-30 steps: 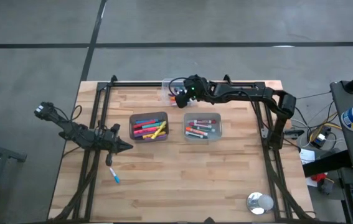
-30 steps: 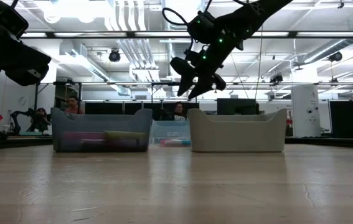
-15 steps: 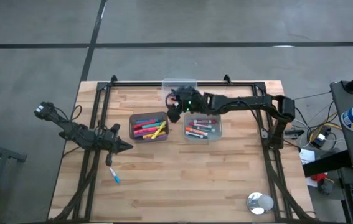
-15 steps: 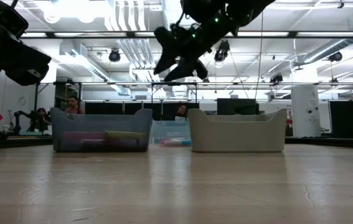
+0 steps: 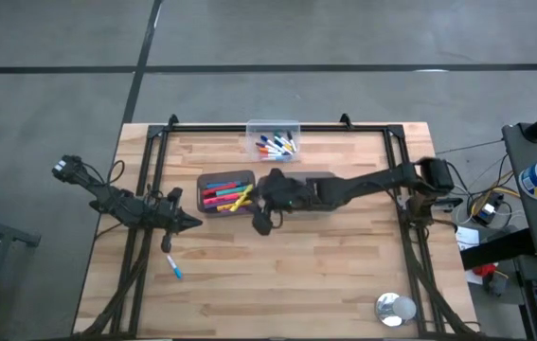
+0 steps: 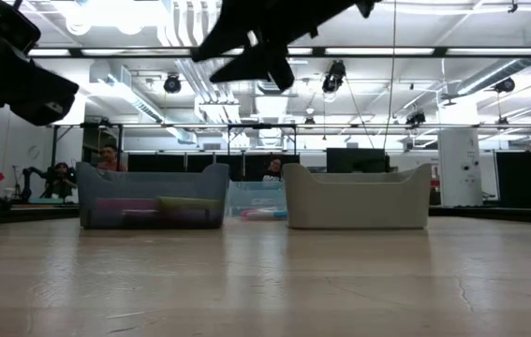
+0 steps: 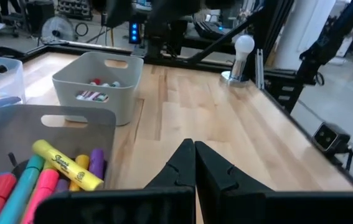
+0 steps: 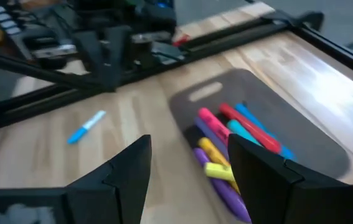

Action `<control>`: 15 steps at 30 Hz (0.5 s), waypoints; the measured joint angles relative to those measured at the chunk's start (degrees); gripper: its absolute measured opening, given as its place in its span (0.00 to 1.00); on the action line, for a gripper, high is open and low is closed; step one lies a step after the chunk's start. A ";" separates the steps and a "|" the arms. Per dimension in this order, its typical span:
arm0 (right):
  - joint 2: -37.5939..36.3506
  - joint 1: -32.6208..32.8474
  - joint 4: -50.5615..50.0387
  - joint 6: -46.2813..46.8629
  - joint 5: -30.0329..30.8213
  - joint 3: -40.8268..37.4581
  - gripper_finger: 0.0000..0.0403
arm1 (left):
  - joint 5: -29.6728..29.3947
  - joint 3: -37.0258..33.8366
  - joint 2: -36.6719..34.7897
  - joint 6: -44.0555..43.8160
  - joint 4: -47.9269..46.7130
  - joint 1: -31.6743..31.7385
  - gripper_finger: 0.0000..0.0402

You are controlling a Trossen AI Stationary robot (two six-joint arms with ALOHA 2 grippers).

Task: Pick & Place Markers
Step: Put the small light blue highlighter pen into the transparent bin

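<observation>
Wooden table carries three bins; right fingers spread empty, left fingers pressed together

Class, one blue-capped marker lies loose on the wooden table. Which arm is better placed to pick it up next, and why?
Probably the left. The left gripper, fingers shut, waits just beside the loose blue-capped marker. The right gripper, open and empty, hangs farther off, near the dark bin of markers.
</observation>
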 joint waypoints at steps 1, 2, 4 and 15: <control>0.00 0.66 0.77 -0.49 0.00 0.00 0.52 | 0.00 -0.06 0.00 -0.39 0.41 -0.02 0.00; 0.00 1.21 1.43 -0.94 0.04 0.00 0.52 | 0.00 -0.12 0.00 -0.88 0.94 0.00 0.00; 0.00 2.19 2.27 -1.87 0.13 0.00 0.52 | -0.02 -0.24 0.00 -2.39 2.60 -0.02 0.00; 0.00 5.97 2.62 -1.13 0.24 0.00 0.52 | 10.32 -0.52 0.02 -15.09 8.50 -0.12 0.00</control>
